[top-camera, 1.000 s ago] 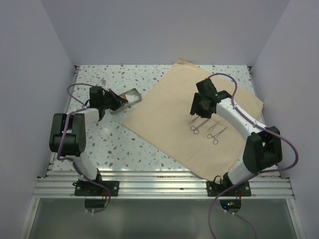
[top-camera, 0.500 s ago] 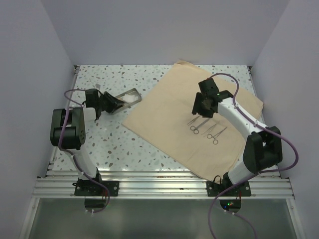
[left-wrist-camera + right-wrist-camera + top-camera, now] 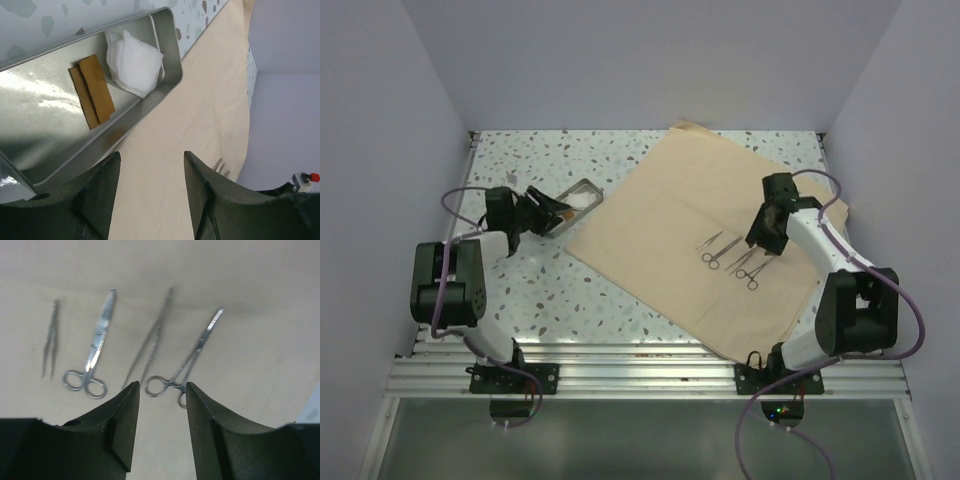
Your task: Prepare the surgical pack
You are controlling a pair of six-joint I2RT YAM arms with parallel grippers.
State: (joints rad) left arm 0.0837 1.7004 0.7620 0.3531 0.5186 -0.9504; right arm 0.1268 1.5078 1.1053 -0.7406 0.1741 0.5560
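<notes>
Your cloth sheet (image 3: 670, 215) lies flat and unfolded on the speckled bench (image 3: 520, 280). It is turned cornerwise and covers most of the right half. Four steel tools rest bare on it, side by side in a row: small tweezers (image 3: 50, 337), scissors (image 3: 95, 347), a long thin pair of forceps (image 3: 152, 337) and a ring-handled clamp (image 3: 192, 357). They lie close together without touching, ring handles toward your arms.

Your right jaws hang just above the near ends of those tools, pointing down. They are spread, with the clamp's ring handles showing in the gap.

The metal tray (image 3: 60, 125) sits off to the left, just beside the sheet's left edge. From the left wrist view you cannot tell whether its rim touches the cloth. Inside it are a white gauze pad (image 3: 134, 62) at the far end and two brown strips (image 3: 92, 90) lying together on its floor.

Your left jaws are spread and grip nothing. They stand at the tray's near end, with the tray's long rim running past the left finger.
</notes>
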